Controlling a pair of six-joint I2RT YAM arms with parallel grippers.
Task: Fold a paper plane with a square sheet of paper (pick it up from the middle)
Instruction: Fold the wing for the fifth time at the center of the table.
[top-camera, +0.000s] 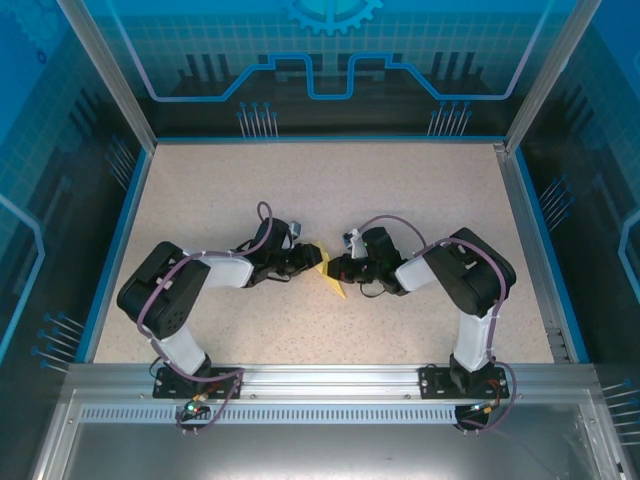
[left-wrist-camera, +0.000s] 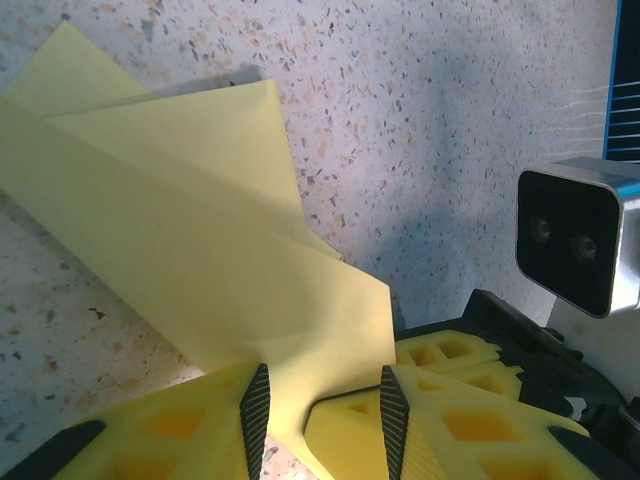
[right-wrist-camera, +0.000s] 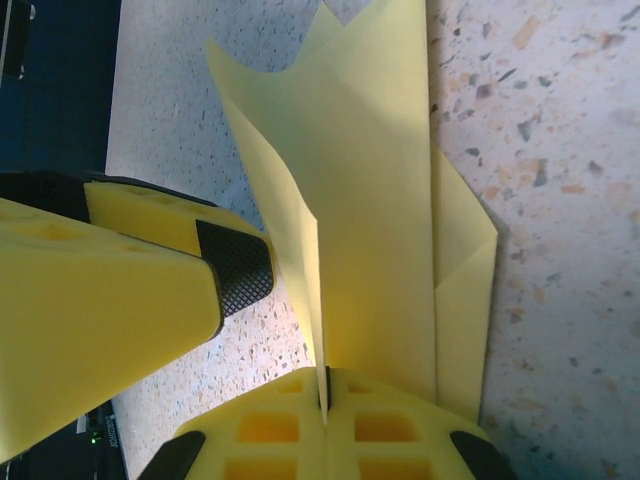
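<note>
Speckled beige table, blue-edged, 1 folded pale-yellow sheet of paper at its middle

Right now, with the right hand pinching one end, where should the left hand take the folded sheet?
Probably the pointed corner of the folded sheet lying between the left hand's open fingers, approached from the left, low over the table. The right hand is shut on the opposite edge.

The paper is cut off by the left wrist view's left edge.
</note>
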